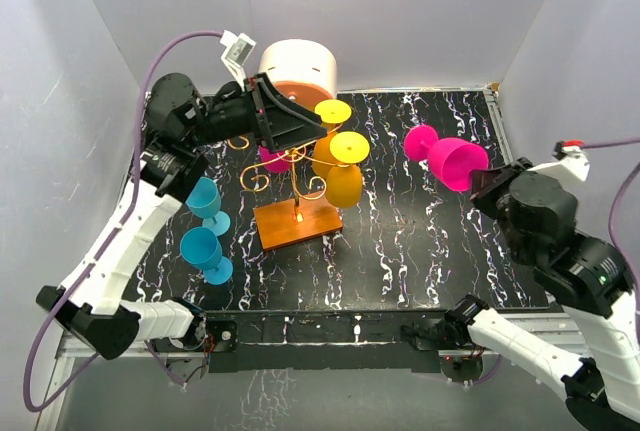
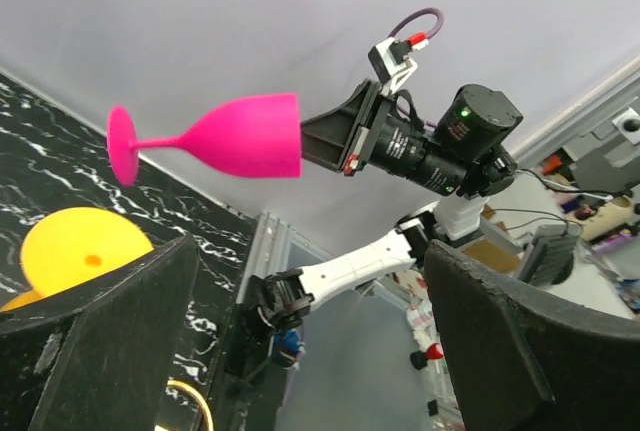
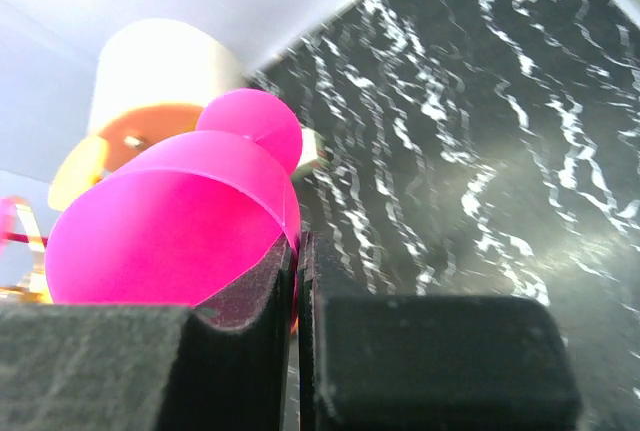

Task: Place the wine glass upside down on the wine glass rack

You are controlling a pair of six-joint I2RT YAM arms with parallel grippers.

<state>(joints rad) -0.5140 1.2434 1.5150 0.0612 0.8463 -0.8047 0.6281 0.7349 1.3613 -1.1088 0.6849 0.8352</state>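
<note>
My right gripper [image 1: 483, 180] is shut on the rim of a pink wine glass [image 1: 447, 158] and holds it on its side above the right of the table, foot toward the rack. In the right wrist view the jaws [image 3: 300, 281] pinch the bowl wall of the pink glass [image 3: 170, 221]. The gold wire rack [image 1: 288, 173] stands on its orange base [image 1: 297, 223] at centre left, with yellow glasses [image 1: 341, 151] and another pink glass [image 1: 272, 159] hanging upside down. My left gripper [image 1: 295, 123] is open and empty above the rack's back side. The left wrist view shows the held glass [image 2: 240, 136].
A big cream-and-orange cylinder [image 1: 297, 69] stands behind the rack. Two blue glasses [image 1: 205, 201] [image 1: 205, 251] stand upright on the black marbled table [image 1: 400, 241] left of the rack. White walls close in the left, back and right sides.
</note>
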